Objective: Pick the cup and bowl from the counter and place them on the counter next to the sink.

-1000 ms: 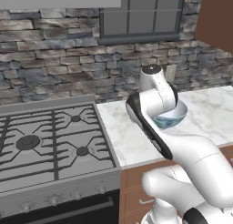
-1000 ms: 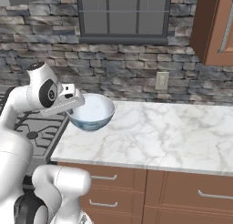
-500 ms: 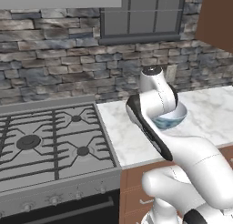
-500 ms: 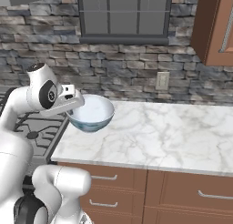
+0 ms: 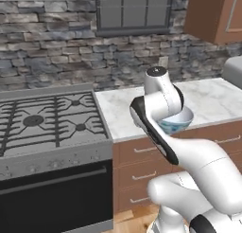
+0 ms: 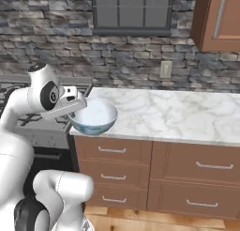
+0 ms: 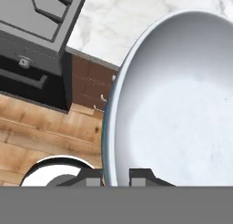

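Pale blue-white bowl (image 6: pixel 93 115) is up off the table (image 6: pixel 178 115), clamped at its rim by the pincer (image 7: pixel 116 175). In the hand view one dark tip sits outside the rim and the other inside, so the jaws are narrow with just the bowl's wall between them.

Biggest change from a second ago: the whole picture has shifted in both base views, so the base has driven. The front of the cabinets (image 6: pixel 154 176) with its drawers shows in full now, plus the oven front under the stovetop (image 5: pixel 47 120) and a bit of wooden floor (image 7: pixel 41 132). The arm's pose and the grip look about the same as before; the bowl was hanging over the marble near the stove end then, and now it hangs right at the table's front edge, partly past it. The hand view backs that up, with drawer fronts and floor straight below the bowl's left side.

Edges and room: the marble runs wide and bare off to the right in the right base view, up to the stone wall with an outlet (image 6: pixel 164 69). The stovetop butts right against the table's left end, just beside the bowl. An upper wooden cabinet (image 6: pixel 218 21) hangs over the far right, well above the bowl.
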You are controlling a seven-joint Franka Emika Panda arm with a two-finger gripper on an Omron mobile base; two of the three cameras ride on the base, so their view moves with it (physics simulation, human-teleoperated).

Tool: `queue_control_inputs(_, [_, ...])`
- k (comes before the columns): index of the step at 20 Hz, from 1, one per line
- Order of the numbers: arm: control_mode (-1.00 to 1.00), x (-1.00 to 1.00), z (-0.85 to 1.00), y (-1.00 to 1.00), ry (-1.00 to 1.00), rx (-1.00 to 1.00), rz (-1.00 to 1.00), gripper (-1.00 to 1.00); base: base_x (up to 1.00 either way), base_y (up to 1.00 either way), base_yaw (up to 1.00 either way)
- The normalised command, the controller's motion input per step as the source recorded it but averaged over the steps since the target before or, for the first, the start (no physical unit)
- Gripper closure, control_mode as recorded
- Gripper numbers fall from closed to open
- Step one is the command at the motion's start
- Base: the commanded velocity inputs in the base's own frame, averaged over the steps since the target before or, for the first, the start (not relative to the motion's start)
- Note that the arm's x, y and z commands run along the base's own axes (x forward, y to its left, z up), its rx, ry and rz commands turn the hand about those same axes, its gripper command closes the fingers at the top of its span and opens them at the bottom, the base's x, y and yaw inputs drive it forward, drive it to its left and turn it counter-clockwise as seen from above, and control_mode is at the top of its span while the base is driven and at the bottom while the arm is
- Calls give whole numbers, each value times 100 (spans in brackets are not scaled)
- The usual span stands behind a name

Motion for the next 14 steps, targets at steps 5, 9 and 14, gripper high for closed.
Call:
queue_control_inputs(5, [100,0,0,0,0,0,0,100,-36,8,28])
queue_control_inputs(9, [100,0,0,0,0,0,0,100,0,1,91])
queue_control_inputs(14, [100,0,0,0,0,0,0,100,0,0,100])
